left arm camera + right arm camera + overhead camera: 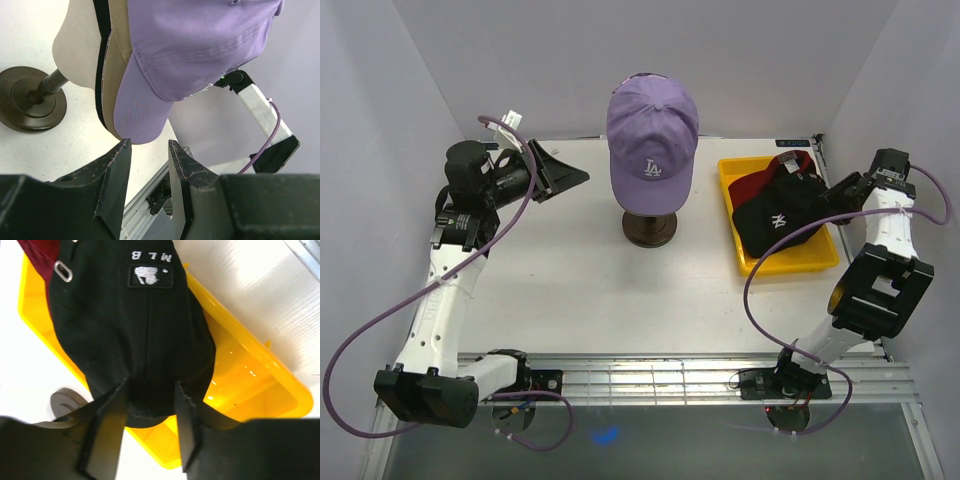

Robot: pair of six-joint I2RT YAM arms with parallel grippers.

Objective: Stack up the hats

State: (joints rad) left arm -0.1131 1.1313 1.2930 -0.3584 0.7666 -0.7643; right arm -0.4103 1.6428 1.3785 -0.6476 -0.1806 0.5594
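Note:
A lavender LA cap [652, 130] tops the mannequin head; in the left wrist view this lavender cap [200, 45] covers a tan cap's brim [118, 60] and a black cap's edge [102, 55]. My left gripper [148, 147] hangs open just below the brims, nothing between its fingers; overhead, the left gripper [565, 176] sits left of the head. The black NY cap [775, 222] lies over a red cap [760, 184] in the yellow tray [795, 263]. My right gripper [151, 390] is closing on the rear of the black cap [135, 325], fabric filling the gap.
The mannequin head [75, 45] stands on a dark round base [650, 230] at mid-table. White walls close in the table on the left, back and right. The tray's rim [250, 380] lies right under my right fingers. A metal rail runs along the near edge.

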